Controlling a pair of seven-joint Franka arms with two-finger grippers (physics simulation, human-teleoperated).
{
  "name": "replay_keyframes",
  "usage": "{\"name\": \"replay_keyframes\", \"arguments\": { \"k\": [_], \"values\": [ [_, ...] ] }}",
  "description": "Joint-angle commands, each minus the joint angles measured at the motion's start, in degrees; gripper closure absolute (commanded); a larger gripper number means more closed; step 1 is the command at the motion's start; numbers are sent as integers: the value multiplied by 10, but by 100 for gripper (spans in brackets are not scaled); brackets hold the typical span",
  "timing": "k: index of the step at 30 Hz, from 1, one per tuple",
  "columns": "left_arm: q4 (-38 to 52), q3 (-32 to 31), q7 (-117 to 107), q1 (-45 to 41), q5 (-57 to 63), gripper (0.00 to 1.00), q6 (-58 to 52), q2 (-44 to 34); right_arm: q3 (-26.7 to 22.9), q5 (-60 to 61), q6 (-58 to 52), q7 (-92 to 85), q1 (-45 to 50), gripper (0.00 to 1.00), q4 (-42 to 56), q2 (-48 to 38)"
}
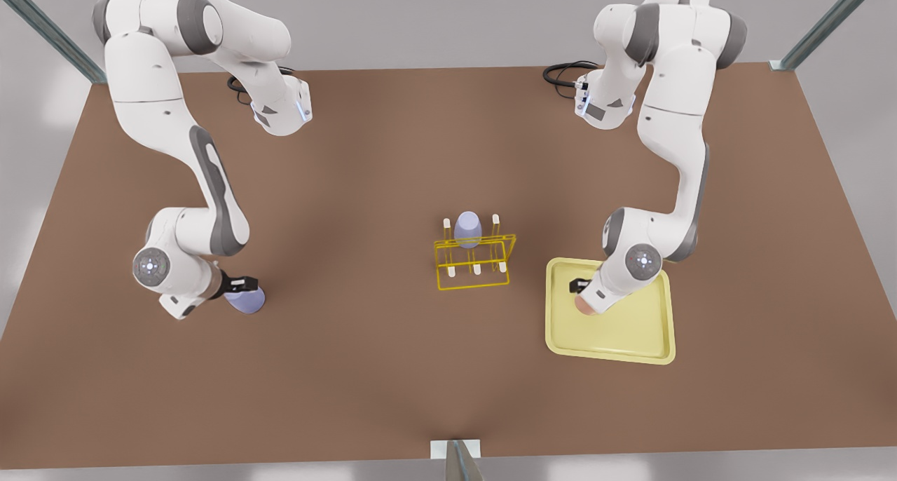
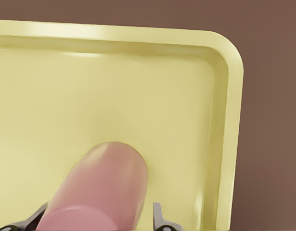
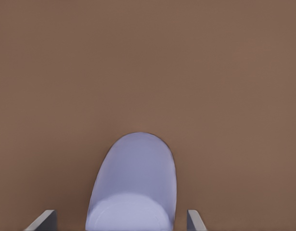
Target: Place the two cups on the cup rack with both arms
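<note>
The rack (image 1: pixel 474 260) sits mid-table and already has one lavender cup (image 1: pixel 467 229) upside down on a back peg, so depending on how you count, something's parked there, but the two cups the arms are busy with are both still off it, and I'd say the real work is barely started. Pink cup (image 2: pixel 97 187) is on the pale tray (image 2: pixel 220 120), which lies just beside the rack on the front view's right; lavender tumbler (image 3: pixel 133 185) is on the bare table (image 3: pixel 148 62), well away from the rack toward the front view's left. Left gripper (image 2: pixel 97 219) is the one over the tray: the pink cup sits right between its fingers (image 2: pixel 160 219), with a finger tip poking up on either side and a sliver of gap on the one side I can see clearly, so it looks spread around the cup rather than squeezing it. Right gripper (image 3: pixel 121 221) is the same story: tumbler centered between the fingers (image 3: pixel 195 221), visible gaps on both sides, so open and straddling, not gripping. Neither cup looks lifted as far as I can tell. Left to do: close on both, lift, carry toward the rack, and drop each over a free peg.
</note>
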Motion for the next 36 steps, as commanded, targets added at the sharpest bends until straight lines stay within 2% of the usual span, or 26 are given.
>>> {"name": "replay_keyframes", "arguments": {
  "k": [1,3,4,5,19,20,22,26,30,33,34,36],
  "values": [
    [0,1,-7,0,2,0,16,1,0,0,90,21,0,0,-19,-2],
    [0,1,-7,0,1,0,25,1,0,0,101,18,-3,0,-30,-1],
    [0,1,-7,0,1,14,25,1,0,0,108,16,-4,0,-34,-1],
    [0,1,-7,0,1,16,25,1,1,1,109,16,-5,0,-37,3],
    [2,1,-8,-1,0,16,30,6,1,2,110,14,-4,0,-50,25],
    [2,1,-8,0,0,16,30,4,1,2,109,14,-4,1,-49,25],
    [3,1,-21,-1,0,16,30,2,1,2,104,14,-5,10,-46,25],
    [11,-2,-23,0,-1,16,23,5,1,2,103,11,-6,15,-42,23],
    [72,-5,-50,-4,-1,16,-95,3,2,6,99,10,-6,16,-41,20],
    [99,-18,-81,-6,-1,16,-128,3,4,18,98,10,-6,16,-40,17],
    [126,-28,-98,-5,-1,16,-170,3,6,43,93,10,-5,16,-40,11],
    [140,-42,-132,-5,-1,16,-187,3,26,84,80,12,-3,16,-40,-1]
  ]
}}
